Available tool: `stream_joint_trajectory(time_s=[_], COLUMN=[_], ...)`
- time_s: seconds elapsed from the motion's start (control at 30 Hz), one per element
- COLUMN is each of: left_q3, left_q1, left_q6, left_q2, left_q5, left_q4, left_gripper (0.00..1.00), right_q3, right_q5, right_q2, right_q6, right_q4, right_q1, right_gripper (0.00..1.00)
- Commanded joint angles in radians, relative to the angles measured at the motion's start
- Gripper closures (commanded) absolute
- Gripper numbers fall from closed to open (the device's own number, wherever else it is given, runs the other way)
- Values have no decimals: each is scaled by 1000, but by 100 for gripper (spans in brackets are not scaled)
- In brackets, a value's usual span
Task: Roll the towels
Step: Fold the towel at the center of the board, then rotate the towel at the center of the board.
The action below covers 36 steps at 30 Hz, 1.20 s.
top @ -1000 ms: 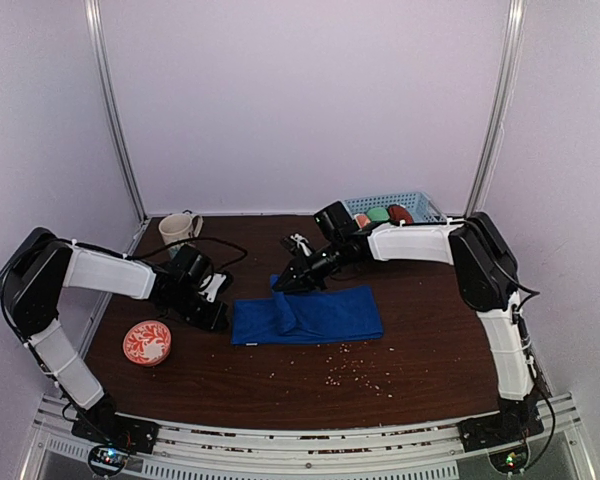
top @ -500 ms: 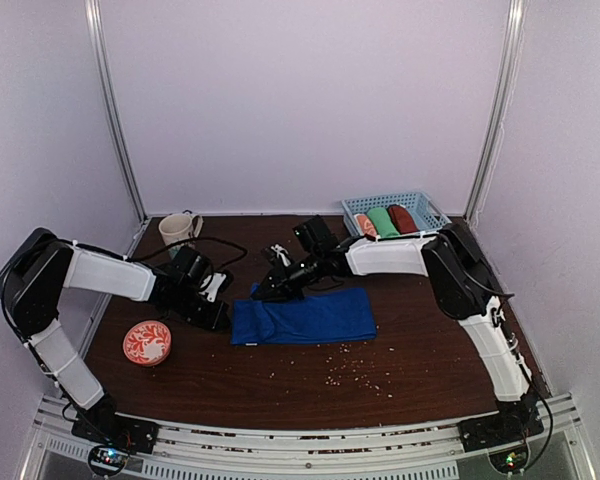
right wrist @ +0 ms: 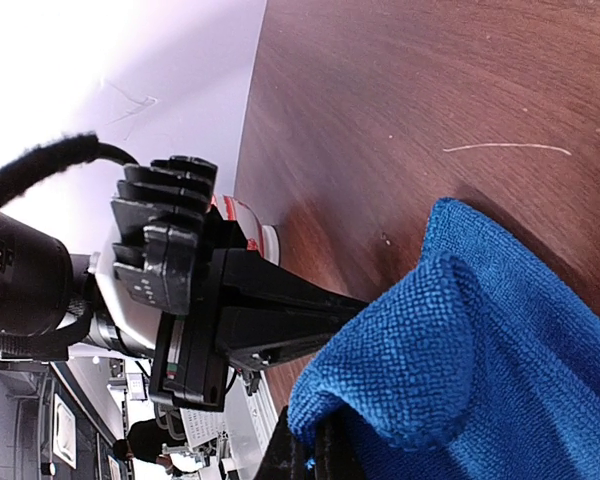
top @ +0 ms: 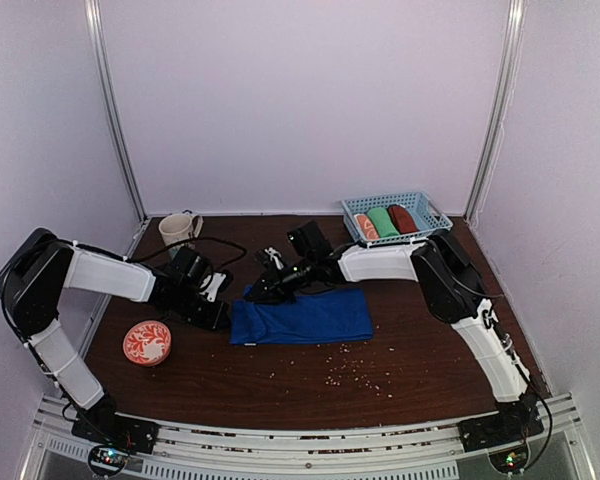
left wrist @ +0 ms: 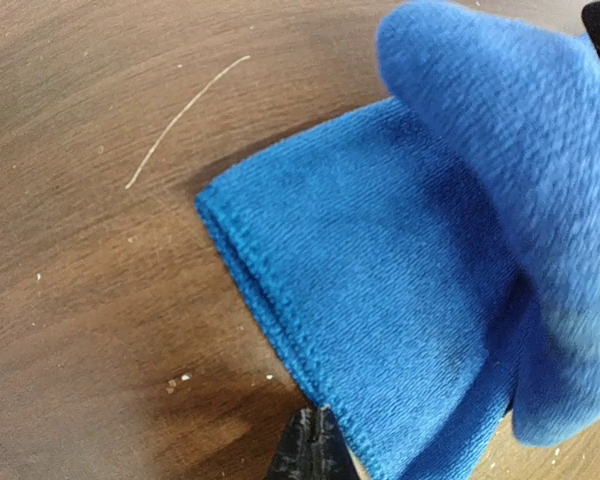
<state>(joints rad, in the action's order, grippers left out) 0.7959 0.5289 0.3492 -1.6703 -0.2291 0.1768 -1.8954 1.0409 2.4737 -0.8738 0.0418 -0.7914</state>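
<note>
Your blue towel [top: 305, 317] lies on the dark, wood-grained counter [top: 430, 340], a long soft rectangle spread between the two arms. Its pile is a fine terry, and the left edge is doubled over, with a stitched hem running along it. At the far left corner the cloth is gathered up into a rounded, puffy fold that stands off the counter.

Your right end effector [top: 256, 293] reaches across to that corner. Its fingers are closed and pinch the raised fold of the blue towel.

Your left end effector [top: 218, 318] sits at the towel's left edge, black and ribbed, with its slim fingers pressed together. Their tip touches the hem. From the wrist views you cannot tell whether any cloth is caught between them.

The brown towel [top: 402, 217] is a stubby roll in the pale blue lattice basket [top: 427, 210] at the far right corner. It lies beside a green roll [top: 383, 221] and an orange-and-white roll [top: 364, 226].

A cream mug [top: 177, 230] stands at the far left. A round red dish [top: 146, 342] with a white pattern lies near the left arm. Pale crumbs [top: 350, 372] are scattered on the counter in front of the blue towel, and a thin, light thread [left wrist: 185, 115] lies on the wood just beside its corner.
</note>
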Motion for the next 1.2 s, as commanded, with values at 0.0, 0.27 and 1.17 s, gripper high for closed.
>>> stream_joint_trajectory(time_s=[0.0, 0.27, 1.17], left_q3=[-31, -58, 178], left_q1=[-5, -5, 50], left_q6=[10, 20, 2], left_q2=[-2, 26, -9], left_q5=[1, 16, -241], left_q4=[-5, -9, -4], left_gripper=[100, 100, 100], right_q3=[-27, -59, 128], right_q5=[13, 32, -362], right_q2=[42, 66, -321], right_q6=[-48, 16, 968], right_q4=[-91, -76, 612], right_q1=[-16, -15, 196], right_gripper=[100, 78, 73])
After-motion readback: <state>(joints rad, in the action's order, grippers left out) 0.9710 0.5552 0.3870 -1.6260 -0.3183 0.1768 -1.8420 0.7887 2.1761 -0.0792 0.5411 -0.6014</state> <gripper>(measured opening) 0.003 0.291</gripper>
